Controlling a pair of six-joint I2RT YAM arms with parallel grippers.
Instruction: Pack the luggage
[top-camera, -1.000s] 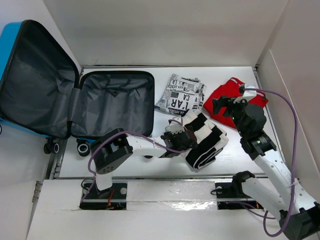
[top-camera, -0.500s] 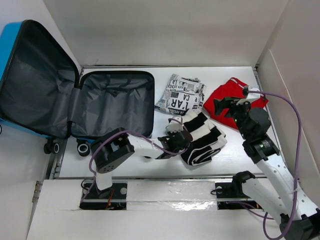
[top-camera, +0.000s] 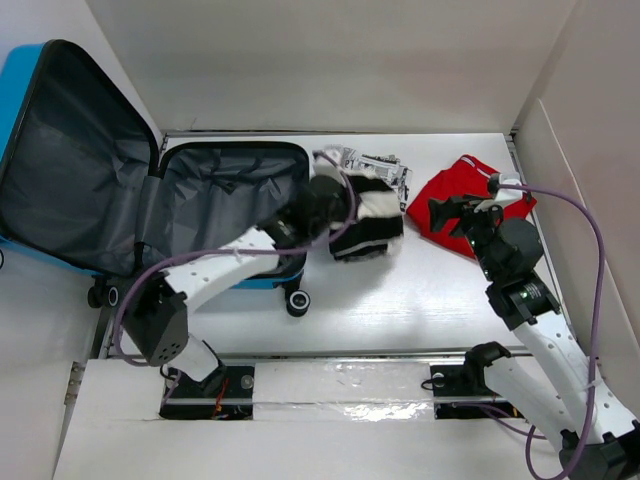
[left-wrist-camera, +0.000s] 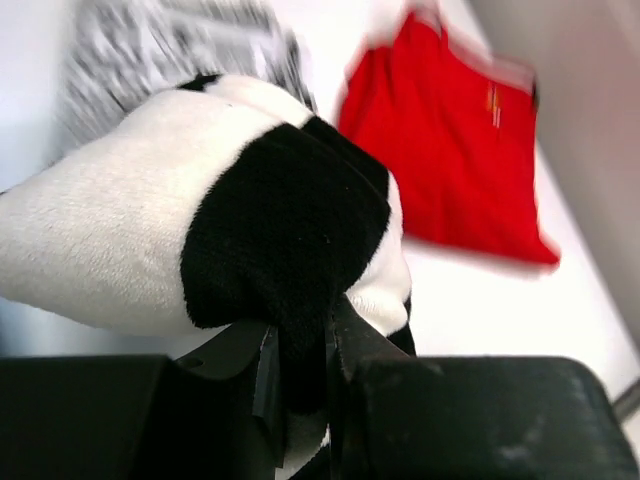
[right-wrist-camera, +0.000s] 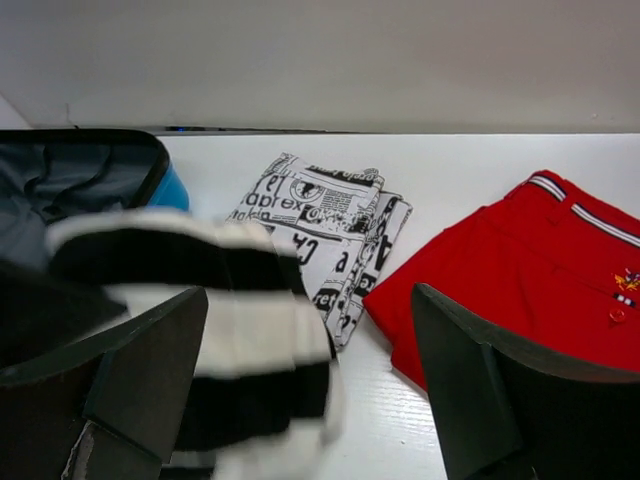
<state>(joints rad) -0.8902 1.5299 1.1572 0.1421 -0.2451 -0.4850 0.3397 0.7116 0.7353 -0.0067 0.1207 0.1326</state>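
top: overhead, facing down | wrists: close, low, forward | all share striped garment (top-camera: 368, 215), red garment (top-camera: 455, 188)

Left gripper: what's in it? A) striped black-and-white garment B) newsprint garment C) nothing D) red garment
A: the left gripper is pinched shut on the striped garment, while the red garment and the newsprint garment lie on the table.

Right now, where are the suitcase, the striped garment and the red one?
luggage (top-camera: 220, 190): top view, grey lining of the flat half.
striped garment (top-camera: 368, 220): top view, its middle.
red garment (right-wrist-camera: 500, 250): right wrist view, its middle.
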